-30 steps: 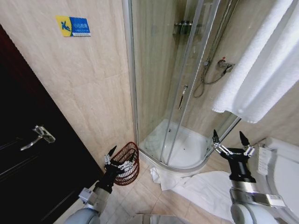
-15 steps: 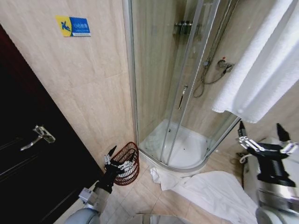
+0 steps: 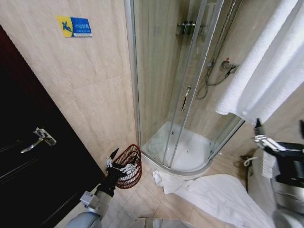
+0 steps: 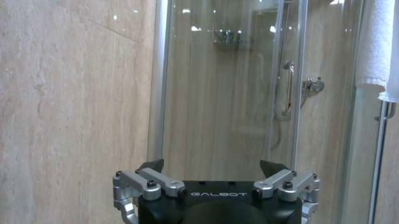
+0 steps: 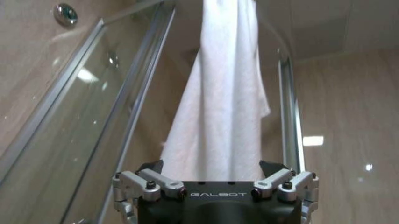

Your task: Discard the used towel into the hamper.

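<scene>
Bathroom floor tiles at lower centre held the crumpled used towel (image 3: 209, 192), soft and best pinched at a fold; hamper (image 3: 129, 166) beside left gripper (image 3: 120, 162), right gripper (image 3: 280, 135), both jaws apart.

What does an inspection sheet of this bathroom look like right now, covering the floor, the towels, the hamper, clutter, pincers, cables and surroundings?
Surface: beige tiled floor.
Job's things: white towel crumpled on the floor before the shower tray; white towel hanging high on the right; round reddish-brown wire hamper by the wall.
Clutter: nothing seen.
Grippers: left pincer open, low beside the hamper; right pincer open, raised at the right edge, facing the hanging towel.
Cables: a thin cord on the floor at right.
Surroundings: curved glass shower enclosure, dark wooden door, blue and yellow wall sign.
</scene>
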Available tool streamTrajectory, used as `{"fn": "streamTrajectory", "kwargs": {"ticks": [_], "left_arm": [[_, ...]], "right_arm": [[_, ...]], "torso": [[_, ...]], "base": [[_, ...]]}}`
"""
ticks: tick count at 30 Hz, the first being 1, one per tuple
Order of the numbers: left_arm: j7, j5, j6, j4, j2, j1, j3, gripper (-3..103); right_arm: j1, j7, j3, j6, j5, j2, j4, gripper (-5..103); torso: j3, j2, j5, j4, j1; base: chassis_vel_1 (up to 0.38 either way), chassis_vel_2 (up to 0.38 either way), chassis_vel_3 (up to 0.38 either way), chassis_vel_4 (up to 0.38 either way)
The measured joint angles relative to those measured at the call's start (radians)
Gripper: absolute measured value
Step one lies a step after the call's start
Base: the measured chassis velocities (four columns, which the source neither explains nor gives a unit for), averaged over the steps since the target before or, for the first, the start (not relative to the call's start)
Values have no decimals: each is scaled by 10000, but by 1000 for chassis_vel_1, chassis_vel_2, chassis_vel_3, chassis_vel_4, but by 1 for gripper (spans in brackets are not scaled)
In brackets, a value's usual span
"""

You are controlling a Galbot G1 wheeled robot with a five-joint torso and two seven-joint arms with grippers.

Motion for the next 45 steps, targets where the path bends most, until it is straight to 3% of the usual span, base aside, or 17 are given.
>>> {"fn": "streamTrajectory", "kwargs": {"ticks": [5, 12, 21, 45], "left_arm": [[0, 0, 0, 0, 0, 0, 0, 100], [0, 0, 0, 0, 0, 0, 1, 100], [0, 0, 0, 0, 0, 0, 1, 100], [0, 0, 0, 0, 0, 0, 0, 100]], "right_arm": [[-14, -179, 807, 206, 736, -697, -471, 100], [108, -238, 955, 371, 977, -1156, -778, 100], [92, -463, 1227, 670, 1100, -1266, -1170, 100], [42, -473, 1337, 605, 1270, -1343, -1031, 100]], "torso": [[0, 0, 1, 0, 0], [0, 0, -1, 2, 0], [0, 0, -1, 0, 0], [0, -1, -2, 1, 1]], "base": [[0, 0, 0, 0], [0, 0, 0, 0], [0, 0, 0, 0], [32, -33, -26, 27]]}}
